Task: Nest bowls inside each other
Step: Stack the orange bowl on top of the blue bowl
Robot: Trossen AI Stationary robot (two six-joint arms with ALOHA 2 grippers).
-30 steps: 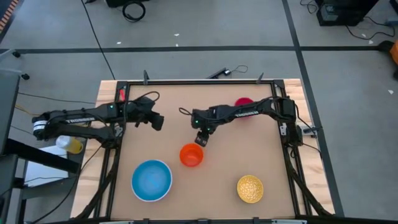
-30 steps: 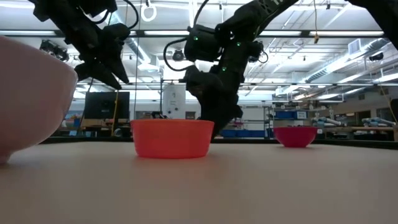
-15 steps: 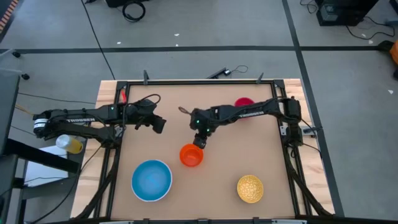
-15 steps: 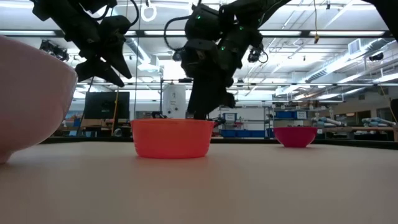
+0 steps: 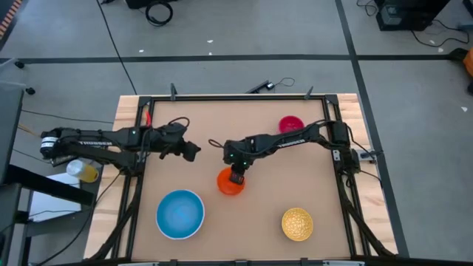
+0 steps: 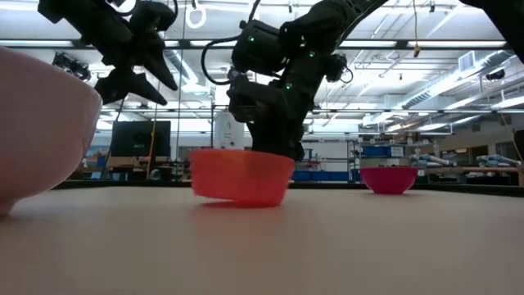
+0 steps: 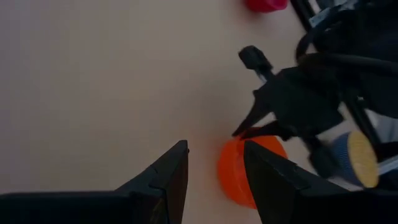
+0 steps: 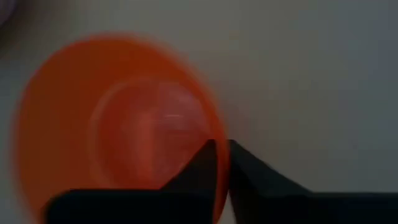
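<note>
The orange bowl sits mid-table, tilted in the low view. My right gripper is shut on its far rim. My left gripper hangs open above the table, left of the orange bowl and apart from it; its wrist view shows the open fingers with that bowl beyond them. A light blue bowl with a white rim around it rests near the front left. A speckled yellow bowl stands front right, and a small red bowl at the far right. My right gripper pinches the orange bowl's rim on its far side, one finger inside the bowl and one outside. The fingers slant down from the far side. The bowl is tipped, one side of its base raised.
A large pale bowl wall fills the low view's left, close to the camera. A black frame edges the table. Bare board lies between the bowls, in front of the orange one.
My right gripper has moved toward the table's near edge, to the orange bowl's far rim, and shut on it. The bowl, flat before, now stands tipped and has shifted slightly. My left gripper has drifted a little toward the table's middle.
</note>
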